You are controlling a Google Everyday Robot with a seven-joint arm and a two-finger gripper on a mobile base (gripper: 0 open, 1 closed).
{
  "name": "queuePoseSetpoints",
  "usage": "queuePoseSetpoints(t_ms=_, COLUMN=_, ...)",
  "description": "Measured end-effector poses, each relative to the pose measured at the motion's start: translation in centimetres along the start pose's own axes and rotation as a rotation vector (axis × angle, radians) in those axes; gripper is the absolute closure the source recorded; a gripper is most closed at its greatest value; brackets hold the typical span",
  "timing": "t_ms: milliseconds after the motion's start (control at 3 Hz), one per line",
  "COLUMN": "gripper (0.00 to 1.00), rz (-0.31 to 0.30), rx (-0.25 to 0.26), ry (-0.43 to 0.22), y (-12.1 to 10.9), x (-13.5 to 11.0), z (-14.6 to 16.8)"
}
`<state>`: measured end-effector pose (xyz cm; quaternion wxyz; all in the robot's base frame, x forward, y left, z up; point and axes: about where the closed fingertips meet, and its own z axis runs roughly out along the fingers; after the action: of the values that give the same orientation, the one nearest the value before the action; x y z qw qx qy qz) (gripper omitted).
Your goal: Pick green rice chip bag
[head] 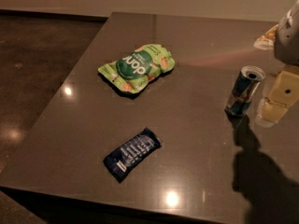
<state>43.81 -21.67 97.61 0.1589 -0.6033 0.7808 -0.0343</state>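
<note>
The green rice chip bag [138, 66] lies flat on the dark table [196, 143], left of centre toward the back. It is a light-green pouch with a dark green round label and white lettering. My gripper [276, 101] hangs at the right edge of the view, just right of a drink can and well to the right of the bag. It holds nothing that I can see. The arm's grey body rises above it and runs out of the frame.
A blue-silver drink can [244, 91] stands upright right beside the gripper. A dark blue wrapper [132, 154] lies near the table's front edge. The gripper's other finger shows at the back right, partly hidden. Dark floor lies beyond the table's left edge.
</note>
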Motion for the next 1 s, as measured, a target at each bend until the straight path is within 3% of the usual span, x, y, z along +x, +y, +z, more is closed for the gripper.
queuePoseSetpoints(t_ms=667, gripper=0.0, rz=-0.013, rx=-0.007, ry=-0.016, y=-0.8, x=-2.0, z=0.2)
queuePoseSetpoints(t_ms=1000, gripper=0.0, rz=0.006, rx=-0.006, ry=-0.075, y=-3.8, x=-6.1, z=1.5)
